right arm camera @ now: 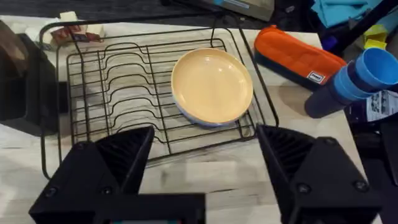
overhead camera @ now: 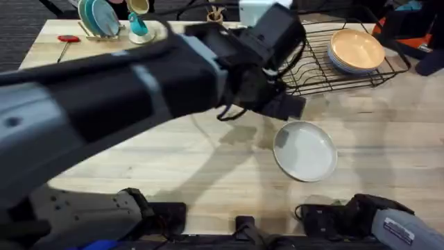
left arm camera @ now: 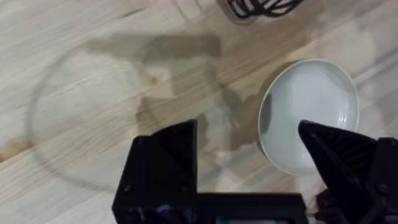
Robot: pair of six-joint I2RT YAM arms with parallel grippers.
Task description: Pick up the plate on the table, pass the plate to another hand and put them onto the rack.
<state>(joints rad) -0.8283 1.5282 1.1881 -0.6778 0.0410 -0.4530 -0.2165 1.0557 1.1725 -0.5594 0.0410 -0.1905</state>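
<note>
Plate (overhead camera: 305, 150), round and pale grey-white, lies flat on the wooden worktop (overhead camera: 388, 132), in front of the black wire rack (overhead camera: 316, 69) and apart from it. The left claw (left arm camera: 249, 146) hovers above the worktop with fingers spread, one fingertip over the plate's rim, pinching nothing. The right claw (right arm camera: 205, 149) is also spread and empty, facing the rack, where a peach plate (right arm camera: 211, 86) rests on a stack.
</note>
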